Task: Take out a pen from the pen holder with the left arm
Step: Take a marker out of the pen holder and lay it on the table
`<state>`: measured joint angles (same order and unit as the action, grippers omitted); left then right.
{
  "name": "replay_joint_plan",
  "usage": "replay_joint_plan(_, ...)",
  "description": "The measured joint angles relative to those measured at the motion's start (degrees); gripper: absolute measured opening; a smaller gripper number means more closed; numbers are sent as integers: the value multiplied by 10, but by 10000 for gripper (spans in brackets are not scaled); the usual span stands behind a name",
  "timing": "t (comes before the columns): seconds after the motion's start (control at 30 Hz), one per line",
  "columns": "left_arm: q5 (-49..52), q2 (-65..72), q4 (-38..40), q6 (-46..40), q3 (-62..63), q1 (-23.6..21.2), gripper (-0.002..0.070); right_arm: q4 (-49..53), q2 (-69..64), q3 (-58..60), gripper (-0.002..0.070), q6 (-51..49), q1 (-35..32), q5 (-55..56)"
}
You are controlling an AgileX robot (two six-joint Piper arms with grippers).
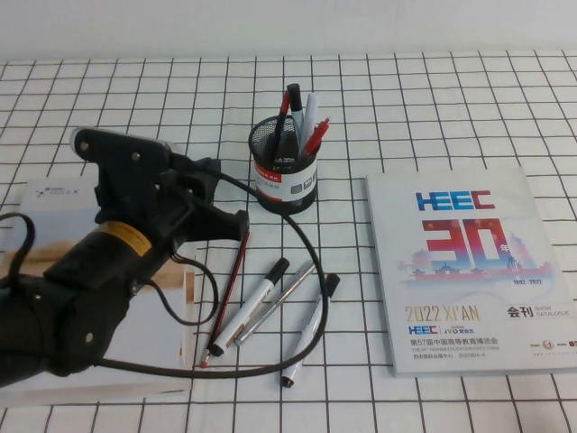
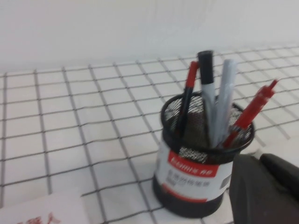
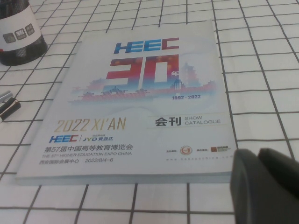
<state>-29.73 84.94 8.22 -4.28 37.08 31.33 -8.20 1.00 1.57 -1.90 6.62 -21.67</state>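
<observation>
While the high view alone takes in the whole table (image 1: 433,90), it sets the left pincer (image 1: 233,222), closed together and empty, over the edge of a white booklet (image 1: 54,194), just near-left of the pen holder (image 1: 285,176) and not touching it. Loose pens (image 1: 270,298) lie on the pen holder's near side. A catalogue (image 1: 469,262) lies to its right, with a bare strip between, and open grid lies beyond it. The pens (image 1: 297,113) stand in the pen holder with their long axes upright, tops fanning slightly right.

Only the left wrist view shows the pen holder (image 2: 201,182) side-on: four pens (image 2: 206,79), caps up and leaning apart, with the left pincer (image 2: 259,161) just beside its mesh wall.

Only the right wrist view shows the right pincer (image 3: 264,186), near the catalogue's (image 3: 140,93) corner; apart or together, I cannot tell.
</observation>
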Motion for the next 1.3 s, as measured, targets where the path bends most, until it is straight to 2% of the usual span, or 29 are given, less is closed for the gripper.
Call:
replay_joint_plan(0.2,-74,49,-54,65,11,0,0,0,0,0,-15,0,0,0)
replay_joint_plan(0.33,-74,78,-91,70,49,-1,0,0,0,0,-15,0,0,0)
replay_joint_plan(0.5,-47,111,-175,73,122,-1,10,0,0,0,-15,0,0,0)
replay_joint_plan(0.6,-22,135,-218,75,161,-1,76,0,0,0,-15,0,0,0)
replay_joint_plan(0.77,-20,177,-267,76,202,-1,246,0,0,0,-15,0,0,0)
replay_joint_plan(0.83,-32,190,-296,77,210,-1,279,0,0,0,-15,0,0,0)
replay_joint_plan(0.97,-47,212,-343,77,222,-1,302,0,0,0,-15,0,0,0)
replay_joint_plan(1.3,-43,254,-345,77,269,-1,306,0,0,0,-15,0,0,0)
